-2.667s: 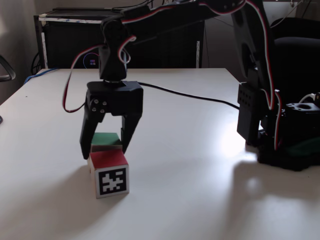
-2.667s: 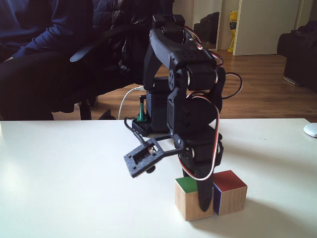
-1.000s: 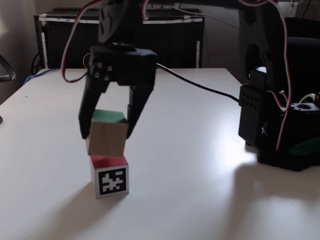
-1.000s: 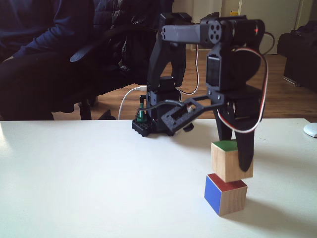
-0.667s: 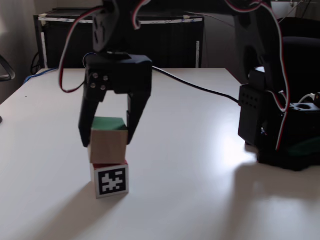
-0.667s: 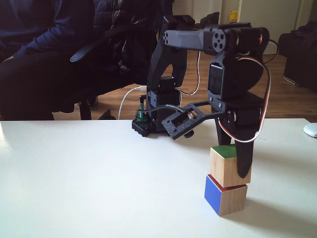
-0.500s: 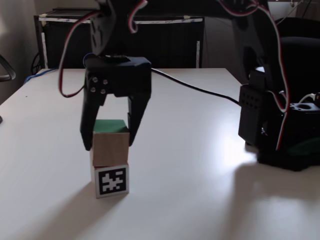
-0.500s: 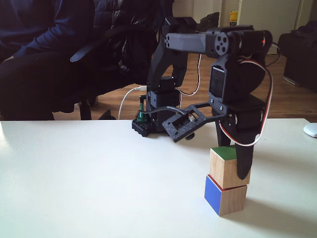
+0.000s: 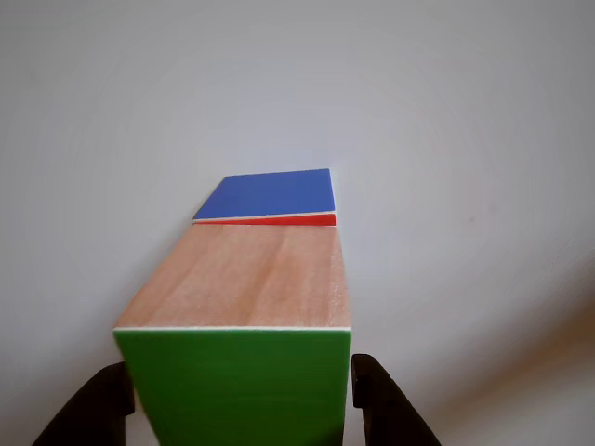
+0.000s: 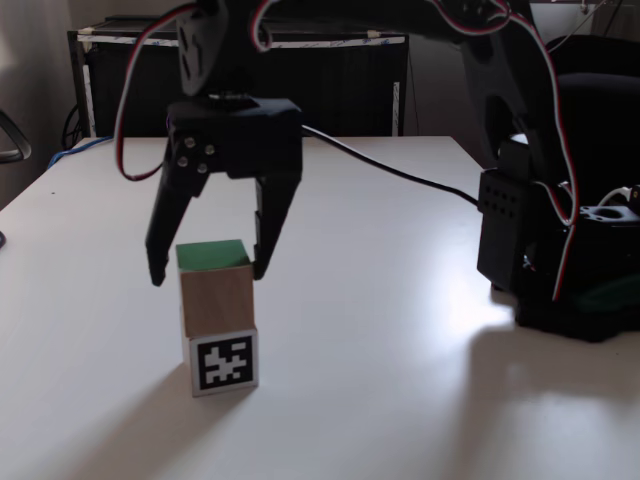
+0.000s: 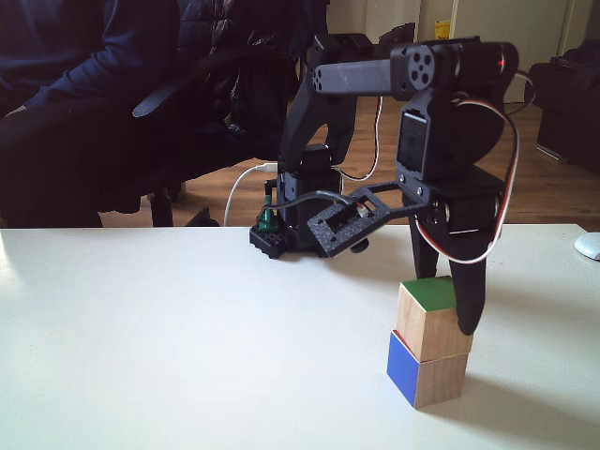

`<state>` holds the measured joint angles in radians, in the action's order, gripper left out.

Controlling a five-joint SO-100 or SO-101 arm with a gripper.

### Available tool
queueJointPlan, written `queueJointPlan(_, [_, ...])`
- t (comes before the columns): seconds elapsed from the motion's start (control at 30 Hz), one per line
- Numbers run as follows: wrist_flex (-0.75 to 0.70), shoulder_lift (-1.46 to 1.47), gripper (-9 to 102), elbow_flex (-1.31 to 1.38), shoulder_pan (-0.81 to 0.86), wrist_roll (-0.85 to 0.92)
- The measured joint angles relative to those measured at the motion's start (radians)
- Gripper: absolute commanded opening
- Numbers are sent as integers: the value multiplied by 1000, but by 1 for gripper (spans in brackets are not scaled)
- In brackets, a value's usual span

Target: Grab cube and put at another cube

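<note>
Now the cube [image 10: 216, 289] sits right on top of another cube [image 10: 224, 361], in the lower left of a fixed view. Its green face points up, and the black-and-white marker on the bottom one faces the camera. In another fixed view the stack is in the lower right, the cube [image 11: 430, 320] above and another cube [image 11: 427, 375] with its blue side showing below.

The gripper [image 10: 205, 273] hangs straight over the stack with its fingers pointing down. Its jaws are spread wide. One finger [image 10: 161, 235] stands clear of the wood on the left. The other finger [image 10: 270, 225] is just beside the right side, and I cannot tell if it touches. So the gripper looks like it has let go, and the cube rests on its own.

From the other view, the green face of the cube [image 9: 237, 386] is near the bottom middle, with a dark fingertip [image 9: 94, 412] at each bottom corner. The blue and red of another cube [image 9: 271, 194] peek out past the wood.

What matters next is that the cube is straight below the gripper, between the two fingers. I think the safe way out is straight up. A sideways move could bump the top cube off, since it sits a little off to one side of the bottom one.

The white table [image 10: 400, 300] is under it all.
</note>
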<state>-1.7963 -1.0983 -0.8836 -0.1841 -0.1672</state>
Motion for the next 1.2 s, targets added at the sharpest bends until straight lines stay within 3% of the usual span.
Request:
queueJointPlan(0.2, [-3,-190,38,-132,-41,-28])
queueJointPlan(0.43, [6,-810,35,-491,-121,-51])
queueJointPlan(0.53, [91,-1155,36,-634,-35,-23])
queueJointPlan(0.7, [276,-1684,25,-1034,187,75])
queueJointPlan(0.83, [462,-1994,3,-1437,293,173])
queueJointPlan(1.0, [606,-2143,0,-1830,391,210])
queueJointPlan(1.2, [675,-2184,0,-2052,399,206])
